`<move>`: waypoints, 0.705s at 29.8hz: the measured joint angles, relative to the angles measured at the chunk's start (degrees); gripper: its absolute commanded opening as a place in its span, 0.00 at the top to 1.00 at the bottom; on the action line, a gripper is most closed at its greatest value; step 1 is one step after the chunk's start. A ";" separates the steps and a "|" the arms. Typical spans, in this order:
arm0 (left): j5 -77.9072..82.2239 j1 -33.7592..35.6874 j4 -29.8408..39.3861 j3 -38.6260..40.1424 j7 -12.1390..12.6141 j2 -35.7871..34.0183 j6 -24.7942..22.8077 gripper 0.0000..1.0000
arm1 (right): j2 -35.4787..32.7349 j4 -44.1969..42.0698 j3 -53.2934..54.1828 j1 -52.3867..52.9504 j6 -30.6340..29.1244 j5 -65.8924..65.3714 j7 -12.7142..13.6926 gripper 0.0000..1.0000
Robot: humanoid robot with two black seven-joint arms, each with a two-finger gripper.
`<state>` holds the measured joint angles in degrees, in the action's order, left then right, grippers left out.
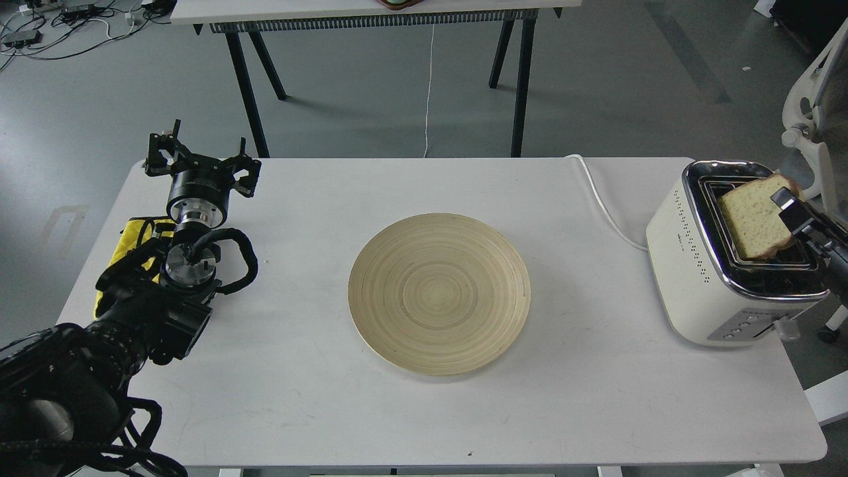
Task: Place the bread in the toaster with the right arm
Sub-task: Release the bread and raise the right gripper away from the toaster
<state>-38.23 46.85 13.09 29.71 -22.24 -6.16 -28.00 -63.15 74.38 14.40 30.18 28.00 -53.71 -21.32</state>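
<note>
The bread (752, 218) stands tilted with its lower part inside the near slot of the cream-white toaster (689, 265) at the table's right end. My right gripper (788, 202) comes in from the right edge above the toaster's top. It is opening at the bread's upper right corner. My left gripper (201, 156) rests open and empty at the table's far left, well away from the toaster.
A round wooden plate (438, 293) lies bare mid-table. The toaster's white cord (599, 199) runs to the table's back edge. A yellow object (129, 238) lies under my left arm. A second table (371, 10) stands behind, a white chair (805, 126) at the right.
</note>
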 measured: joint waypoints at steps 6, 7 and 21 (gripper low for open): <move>0.00 0.00 0.00 0.00 0.00 0.00 0.00 0.00 | -0.94 1.22 2.22 1.03 0.00 0.52 0.14 0.01; 0.00 0.00 0.00 0.00 0.00 0.00 0.00 0.00 | -1.32 1.70 3.64 1.29 0.00 0.80 0.25 0.01; 0.00 0.00 0.02 0.00 0.00 0.01 0.01 0.00 | 19.49 5.46 24.05 1.64 -5.68 24.77 -3.03 0.01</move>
<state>-38.23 46.85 13.12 29.71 -22.24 -6.15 -27.99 -43.67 79.84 38.45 31.82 22.32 -28.93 -24.35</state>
